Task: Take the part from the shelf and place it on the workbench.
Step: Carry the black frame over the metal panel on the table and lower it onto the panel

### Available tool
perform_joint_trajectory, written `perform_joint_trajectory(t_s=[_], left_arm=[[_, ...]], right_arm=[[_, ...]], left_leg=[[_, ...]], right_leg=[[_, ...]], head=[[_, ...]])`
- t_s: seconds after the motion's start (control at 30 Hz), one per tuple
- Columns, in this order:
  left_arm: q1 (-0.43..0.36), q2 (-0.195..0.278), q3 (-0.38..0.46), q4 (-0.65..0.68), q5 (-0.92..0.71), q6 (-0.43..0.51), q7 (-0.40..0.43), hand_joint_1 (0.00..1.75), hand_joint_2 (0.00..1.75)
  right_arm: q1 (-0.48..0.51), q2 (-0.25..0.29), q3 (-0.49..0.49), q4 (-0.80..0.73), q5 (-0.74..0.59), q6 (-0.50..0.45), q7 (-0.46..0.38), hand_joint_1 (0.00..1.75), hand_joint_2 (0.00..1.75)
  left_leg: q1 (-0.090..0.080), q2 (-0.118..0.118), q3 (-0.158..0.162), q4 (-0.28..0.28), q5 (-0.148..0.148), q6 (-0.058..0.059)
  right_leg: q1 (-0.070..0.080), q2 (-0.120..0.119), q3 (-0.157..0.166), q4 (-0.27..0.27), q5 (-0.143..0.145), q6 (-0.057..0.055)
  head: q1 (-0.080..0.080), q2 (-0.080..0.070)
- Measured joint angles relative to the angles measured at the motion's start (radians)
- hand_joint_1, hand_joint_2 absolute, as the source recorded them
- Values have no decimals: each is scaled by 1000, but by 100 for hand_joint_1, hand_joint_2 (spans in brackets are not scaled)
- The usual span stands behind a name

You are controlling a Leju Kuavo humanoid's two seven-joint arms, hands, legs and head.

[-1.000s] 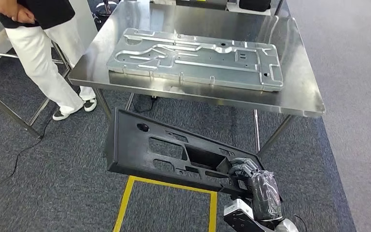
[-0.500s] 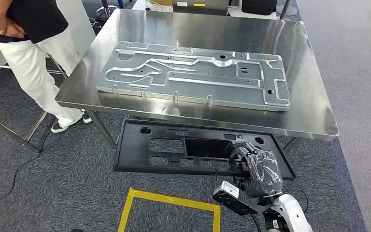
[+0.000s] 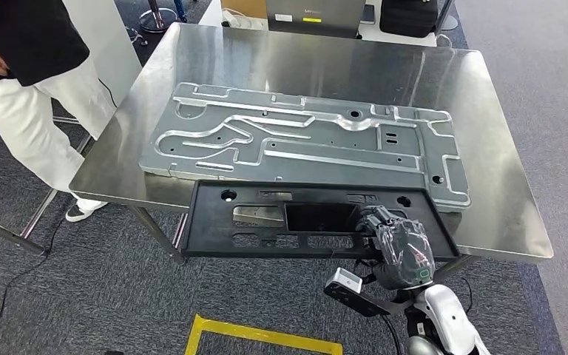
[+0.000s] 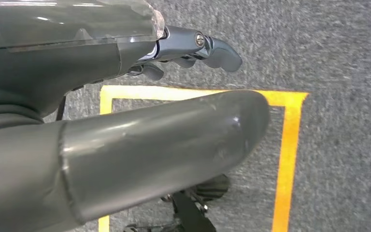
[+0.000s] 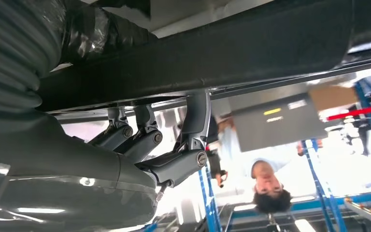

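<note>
The flat black plastic panel with rectangular cut-outs [image 3: 296, 222] lies level across the near edge of the stainless-steel workbench [image 3: 488, 148], its far long edge overlapping the near edge of the large grey machined metal plate [image 3: 303, 140], while bare steel lies open right of that plate. The right hand [image 3: 396, 248], wrapped in clear film, rises from below with fingers [image 5: 174, 164] curled through the panel's central opening, gripping its right portion. The left hand [image 4: 125, 145] hangs over grey carpet [image 4: 338, 48] marked with yellow tape [image 4: 285, 159], holding nothing, fingers apart.
</note>
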Motion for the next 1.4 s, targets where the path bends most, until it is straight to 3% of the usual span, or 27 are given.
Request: perform_joint_trajectory(t_s=[0.03,0.07,0.17,0.2,0.23,0.33,0.4,0.5,0.53,0.57,0.6,0.67,0.7,0.77,0.87,0.93,1.03,1.07,1.1,1.17,1.23,1.33,1.4], left_arm=[[0,0,2,1,-2,-3,1,0,0],[1,0,3,1,-2,-5,2,0,0],[2,-1,6,2,-2,-7,3,0,0],[1,-1,6,2,-3,-7,3,0,0],[1,-1,7,2,-3,-8,4,0,0],[-2,-2,7,3,-9,-10,5,0,0],[-9,-2,7,3,-16,-14,7,0,0],[-17,-2,7,3,-24,-19,12,0,0],[-17,-2,7,3,-26,-20,13,0,0],[-17,-2,7,3,-29,-20,14,0,0],[-17,-2,7,3,-30,-20,14,0,0],[-18,0,7,3,-33,-20,16,0,0],[-18,1,7,3,-33,-20,16,0,0],[-20,4,7,3,-36,-20,18,0,0],[-21,6,7,3,-43,-21,22,0,0],[-24,6,7,3,-50,-23,24,0,0],[-29,3,7,3,-58,-27,29,0,0],[-28,1,7,4,-61,-28,31,0,0],[-28,0,7,4,-63,-28,31,0,0],[-29,-2,7,4,-65,-29,32,0,0],[-31,-2,7,4,-65,-28,34,0,0],[-33,-2,7,4,-66,-28,36,0,0],[-35,-1,7,4,-66,-27,36,0,0]], right_arm=[[-9,-8,-4,4,4,6,5,175,175],[-15,-16,-7,8,6,9,8,175,175],[-28,-30,-14,15,7,12,10,175,175],[-32,-33,-15,17,7,12,11,175,175],[-36,-36,-17,19,7,12,13,175,175],[-54,-44,-22,26,10,23,24,175,175],[-82,-52,-30,42,15,39,32,175,175],[-133,-63,-45,88,23,59,37,175,175],[-147,-66,-49,106,25,63,36,175,175],[-159,-68,-52,123,25,67,36,175,175],[-170,-70,-55,137,26,70,36,175,175],[-190,-73,-59,160,27,76,37,175,175],[-202,-75,-63,173,27,80,38,175,175],[-218,-77,-71,199,25,89,40,175,175],[-237,-82,-79,233,23,106,40,175,175],[-264,-83,-79,258,23,119,38,175,175],[-301,-83,-73,302,27,141,38,175,175],[-308,-82,-69,317,30,148,38,175,175],[-315,-82,-64,331,32,153,39,175,175],[-332,-80,-55,357,36,160,38,175,175],[-353,-78,-46,384,37,163,38,175,175],[-371,-74,-35,415,38,167,39,175,175],[-379,-72,-31,428,38,167,39,175,175]], left_leg=[[2,0,12,-1,-9,-2],[4,-1,24,-2,-19,-5],[9,-7,59,1,-45,-18],[8,-9,65,3,-51,-24],[8,-11,66,4,-55,-29],[7,-8,61,5,-61,-43],[8,1,44,47,-85,-52],[9,11,-56,240,-155,-56],[9,11,-89,291,-163,-54],[8,11,-105,306,-151,-51],[7,11,-101,280,-119,-46],[0,11,-52,155,-38,-26],[-5,11,-25,99,-15,-17],[-13,12,3,38,-17,-4],[-9,10,32,-4,-27,1],[-4,9,55,-23,-31,5],[-3,9,78,-26,-48,6],[-2,8,88,-25,-57,5],[-1,6,101,-25,-66,2],[3,3,127,-22,-89,-8],[4,2,144,-18,-108,-22],[2,1,153,-10,-122,-40],[3,4,139,30,-127,-46]], right_leg=[[-3,0,-44,42,9,5],[-7,0,-71,46,42,10],[-14,-2,-72,-100,208,18],[-13,-2,-64,-143,238,14],[-10,-1,-59,-169,245,6],[-8,2,-51,-188,228,-22],[-11,1,-42,-194,225,-38],[-4,-3,-28,-197,216,-55],[-1,-4,-22,-197,211,-57],[3,-4,-15,-197,206,-59],[6,-4,-7,-197,200,-59],[10,-4,13,-198,186,-58],[12,-3,20,-200,180,-55],[11,-3,23,-203,176,-44],[9,-5,26,-195,180,-26],[6,-5,-11,-126,158,-20],[-1,-5,-134,44,100,-8],[-5,-6,-161,62,106,-2],[-9,-6,-172,45,135,2],[-16,-6,-152,-72,238,9],[-12,-8,-132,-164,292,4],[-5,-8,-127,-176,292,-26],[-7,-8,-112,-182,287,-41]], head=[[0,0],[0,0],[0,0],[0,0],[0,0],[0,0],[-1,0],[-1,0],[-1,0],[-1,0],[-1,0],[0,0],[-1,0],[-1,0],[-1,0],[0,0],[0,0],[0,0],[0,0],[0,0],[0,0],[0,0],[0,0]])
